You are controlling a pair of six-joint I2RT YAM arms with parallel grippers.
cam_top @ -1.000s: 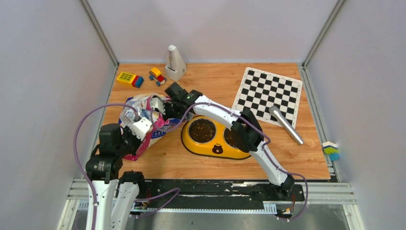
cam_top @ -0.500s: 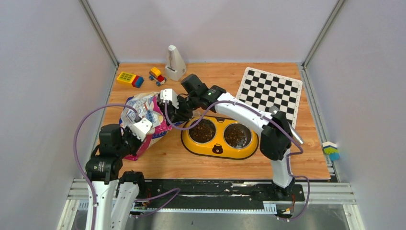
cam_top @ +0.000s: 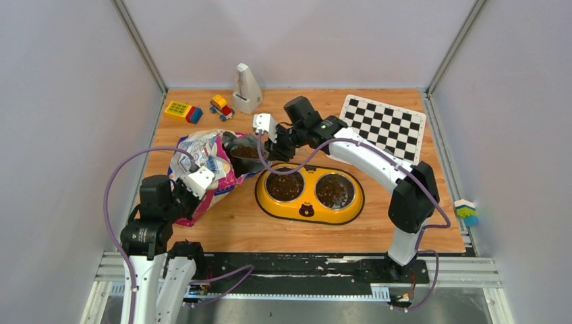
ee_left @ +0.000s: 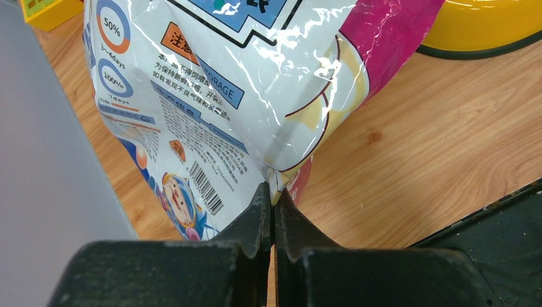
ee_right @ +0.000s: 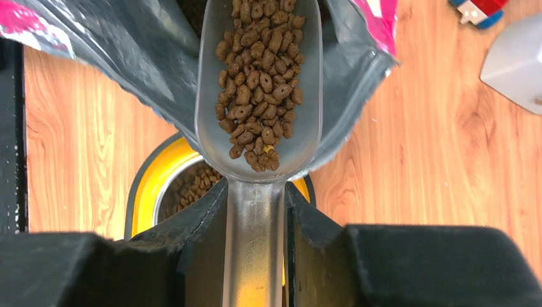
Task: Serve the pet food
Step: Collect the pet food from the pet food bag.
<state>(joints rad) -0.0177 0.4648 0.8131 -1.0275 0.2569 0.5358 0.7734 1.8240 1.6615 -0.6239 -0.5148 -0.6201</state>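
The pet food (ee_right: 259, 89) is brown kibble heaped in a clear plastic scoop (ee_right: 255, 153). My right gripper (ee_right: 255, 192) is shut on the scoop's handle. In the top view the right gripper (cam_top: 275, 143) holds the scoop (cam_top: 246, 153) just outside the open mouth of the glossy cat-food bag (cam_top: 202, 158), left of the yellow feeder (cam_top: 307, 208). Both of the feeder's steel bowls hold kibble (cam_top: 284, 183). The left gripper (ee_left: 273, 195) is shut on the bag's (ee_left: 224, 83) bottom corner, near the table's left front.
A checkerboard (cam_top: 388, 125) lies at the back right, partly under my right arm. At the back stand a white wedge-shaped object (cam_top: 247, 88), a toy truck (cam_top: 220, 106) and coloured bricks (cam_top: 183, 111). A small coloured block (cam_top: 467, 211) sits off the table's right edge.
My right arm has drawn back to the right, pulling the scoop out of the bag's mouth with kibble in it. The left arm and the bag have stayed put.
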